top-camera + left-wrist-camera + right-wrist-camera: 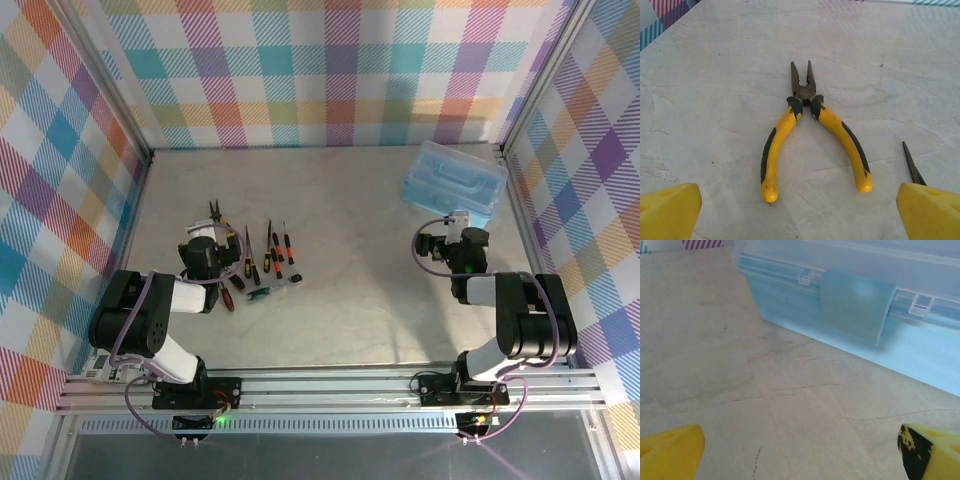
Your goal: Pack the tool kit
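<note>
The left tool (800,214) stands wide open and holds nothing; its two yellow fingertips (669,211) hang low over the table (715,100). Between them lies one pair of pliers (805,131) with yellow-and-black handles. Its long axis runs from near edge to far edge, its slightly parted nose towards the far edge and its handles splayed towards the arm. Just to its right, the thin dark tip of a second pair of pliers (910,165) also points towards the far edge.

In the top view at least three slim red-and-black screwdrivers (277,246) lie side by side to the right of the left tool, their long axes running roughly from near edge to far edge. A ratchet wrench (278,286) lies slantwise just nearer.

The right tool (800,454) is likewise fully spread and empty. It faces the latch (855,305) of the one light-blue box (455,178). The box sits with its lid on in the far right corner, its long axis running left to right with the right end slightly nearer.

The table is pale with fine cracks. Plaid walls (330,70) in many colours enclose three sides, and a metal rail (330,385) runs along the near edge.
</note>
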`<state>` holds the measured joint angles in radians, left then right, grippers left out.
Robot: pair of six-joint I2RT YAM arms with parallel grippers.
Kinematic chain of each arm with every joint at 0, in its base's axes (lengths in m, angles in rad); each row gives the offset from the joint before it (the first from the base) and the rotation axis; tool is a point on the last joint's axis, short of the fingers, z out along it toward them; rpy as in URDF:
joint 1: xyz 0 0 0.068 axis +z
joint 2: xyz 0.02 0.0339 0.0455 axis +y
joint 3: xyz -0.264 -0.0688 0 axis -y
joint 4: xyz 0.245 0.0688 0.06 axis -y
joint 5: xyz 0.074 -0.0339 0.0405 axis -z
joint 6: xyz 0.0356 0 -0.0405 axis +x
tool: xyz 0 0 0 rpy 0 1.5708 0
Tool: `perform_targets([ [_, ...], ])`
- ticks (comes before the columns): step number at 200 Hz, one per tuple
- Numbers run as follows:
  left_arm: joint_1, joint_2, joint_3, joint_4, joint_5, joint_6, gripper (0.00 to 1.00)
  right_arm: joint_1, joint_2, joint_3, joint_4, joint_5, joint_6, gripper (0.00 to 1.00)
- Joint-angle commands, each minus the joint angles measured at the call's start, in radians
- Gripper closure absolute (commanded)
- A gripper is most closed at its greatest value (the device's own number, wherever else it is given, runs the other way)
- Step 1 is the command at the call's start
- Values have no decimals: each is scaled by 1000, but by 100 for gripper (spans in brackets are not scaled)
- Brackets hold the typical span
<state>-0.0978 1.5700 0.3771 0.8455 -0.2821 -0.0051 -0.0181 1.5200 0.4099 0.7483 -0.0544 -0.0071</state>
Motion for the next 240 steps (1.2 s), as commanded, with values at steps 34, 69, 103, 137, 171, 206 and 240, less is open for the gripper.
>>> perform_targets([
  [34,-12,9,19,46,-12,13,1,8,10,21,39,-21,15,1],
  [69,-13,9,19,46,-12,13,1,8,11,21,37,-21,14,1],
  [103,-11,10,20,44,-11,13,0,8,11,21,37,-21,15,1],
  [137,-12,10,22,43,-11,12,0,8,11,23,36,-21,14,1],
  [171,-12,9,21,43,-10,12,1,7,11,22,37,-21,15,1],
  [206,-43,-125,97,-198,-85,27,0,10,-206,111,-315,39,28,1],
  [240,-46,-315,326,-634,-29,-39,1,-18,-333,337,-643,159,-30,1],
])
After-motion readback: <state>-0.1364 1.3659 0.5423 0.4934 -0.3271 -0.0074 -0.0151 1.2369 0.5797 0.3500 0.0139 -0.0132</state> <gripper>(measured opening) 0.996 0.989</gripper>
